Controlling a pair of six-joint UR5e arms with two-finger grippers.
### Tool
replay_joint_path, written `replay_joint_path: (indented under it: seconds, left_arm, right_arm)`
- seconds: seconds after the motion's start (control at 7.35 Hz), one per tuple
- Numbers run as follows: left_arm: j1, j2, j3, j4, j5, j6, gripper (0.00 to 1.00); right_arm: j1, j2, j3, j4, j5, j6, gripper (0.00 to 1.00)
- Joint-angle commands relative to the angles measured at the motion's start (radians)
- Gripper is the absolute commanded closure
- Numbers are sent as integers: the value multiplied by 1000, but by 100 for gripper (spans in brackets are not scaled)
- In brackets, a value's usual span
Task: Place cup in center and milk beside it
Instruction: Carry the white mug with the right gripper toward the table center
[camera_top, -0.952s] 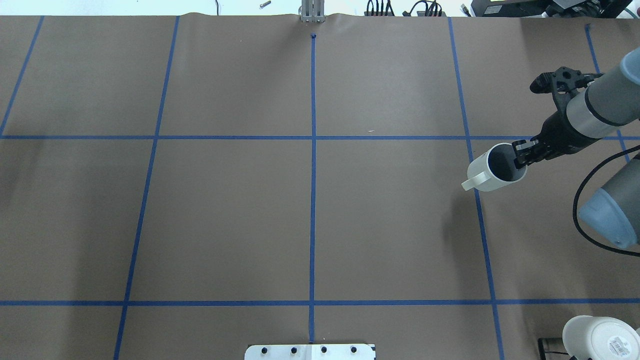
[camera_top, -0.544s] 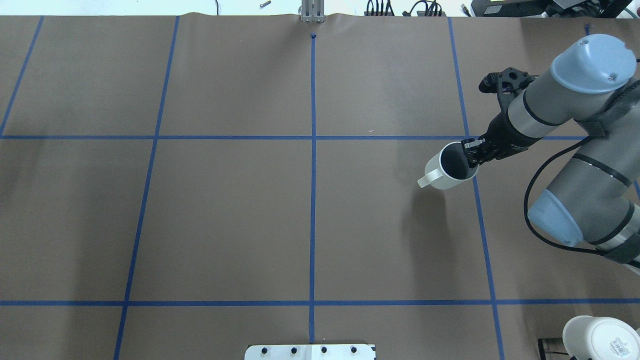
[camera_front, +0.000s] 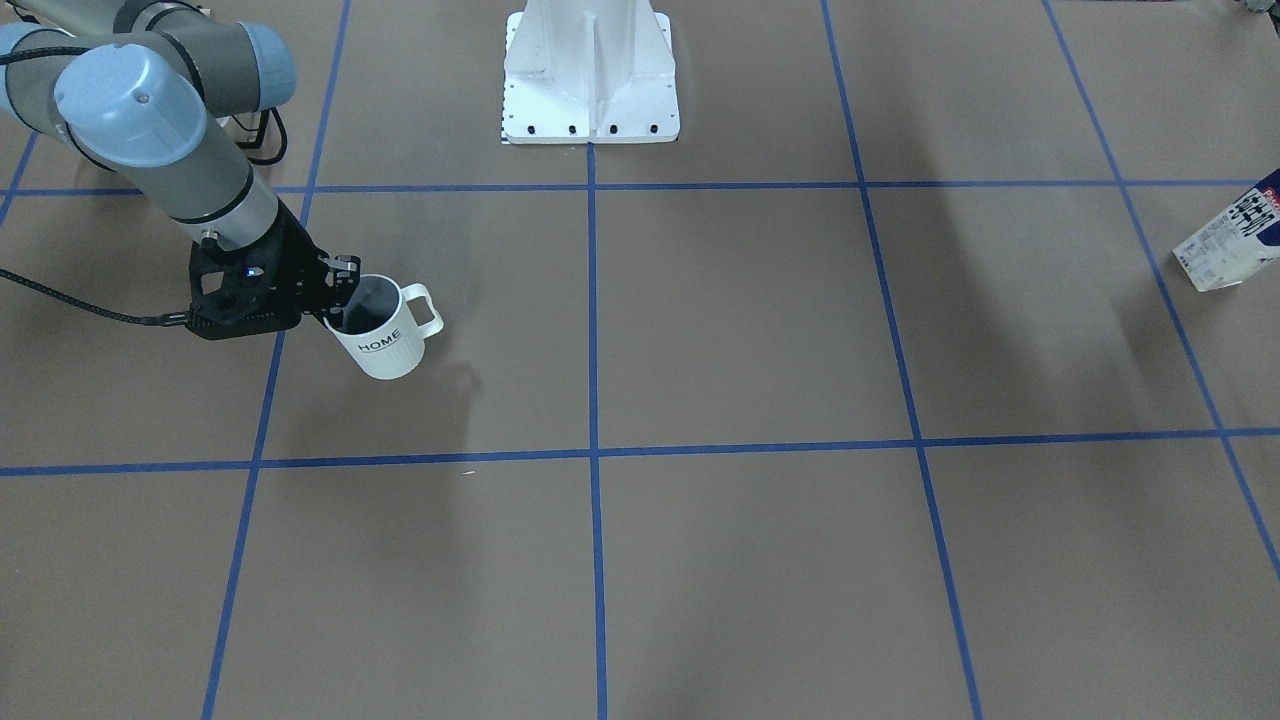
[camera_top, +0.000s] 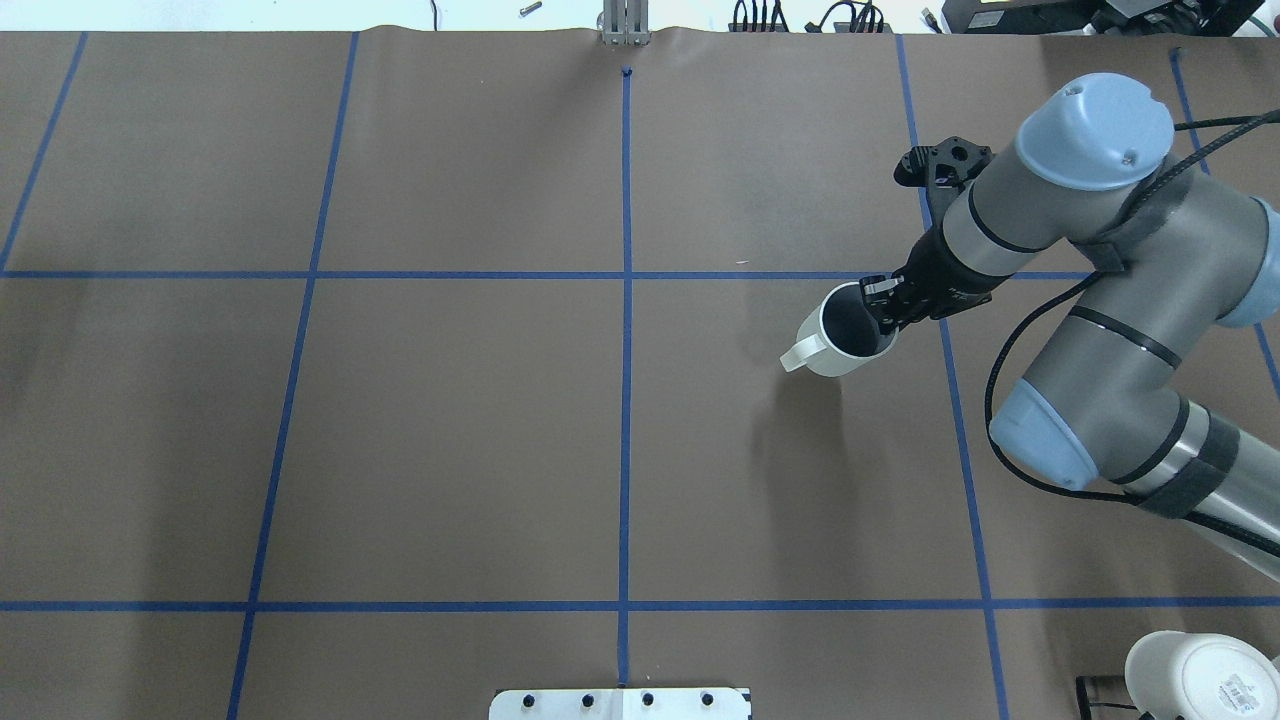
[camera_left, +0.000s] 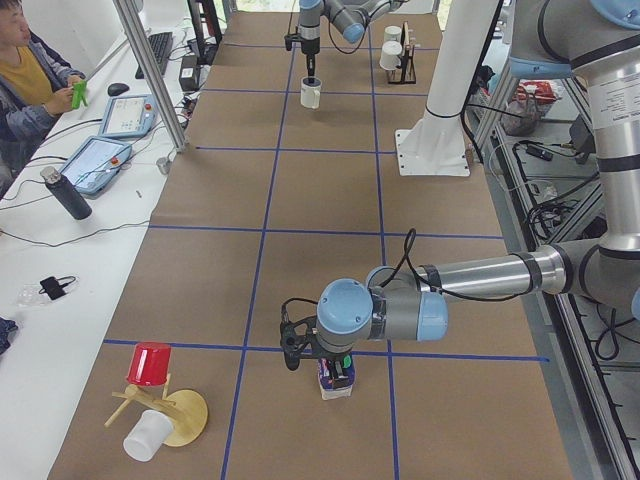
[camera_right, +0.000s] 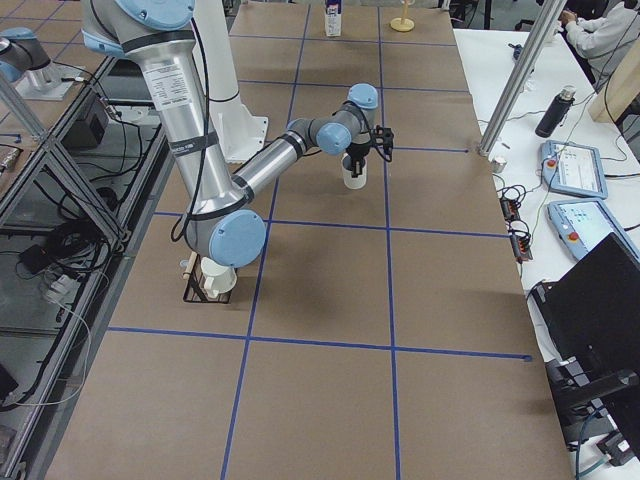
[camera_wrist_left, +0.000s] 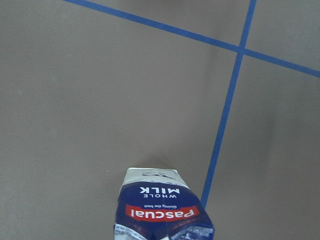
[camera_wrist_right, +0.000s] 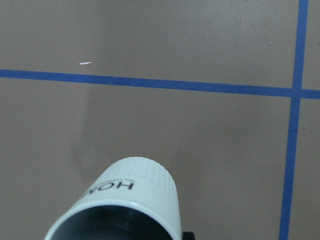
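Right gripper (camera_top: 881, 306) clamped on the rim of the cup (camera_top: 836, 345), right of centre frame. The cup is rigid, probably light and breakable, and hangs tilted from its wall pinch.

Overhead and opposing front view, cup (camera_top: 838, 340) shared.

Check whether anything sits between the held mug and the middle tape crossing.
Nothing visible does. The cup hangs tilted from the right gripper, whose jaws pinch its rim. Only bare brown paper lies between it and the center crossing. The milk stands far off on the other side.
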Motion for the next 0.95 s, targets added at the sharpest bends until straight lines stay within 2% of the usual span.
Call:
replay_joint_path:
  seconds: [0.0, 0.27, 0.54, 0.68, 0.82]
  left_arm:
    - [19, -2, 18, -13, 3, -2, 2]
    - [38, -2, 51, -87, 36, -43, 2]
    - [55, -9, 55, -90, 39, -61, 2]
    - [57, -11, 58, -90, 38, -61, 3]
    - [57, -11, 58, -90, 38, -61, 9]
  right_arm:
    - [-13, 8, -9, 2, -13, 20, 100]
    - [-16, 17, -11, 2, -13, 23, 100]
    - [-22, 49, -31, 1, -15, 25, 100]
    - [-22, 113, -87, 1, -15, 29, 100]
    - [-24, 175, -144, 4, -16, 43, 100]
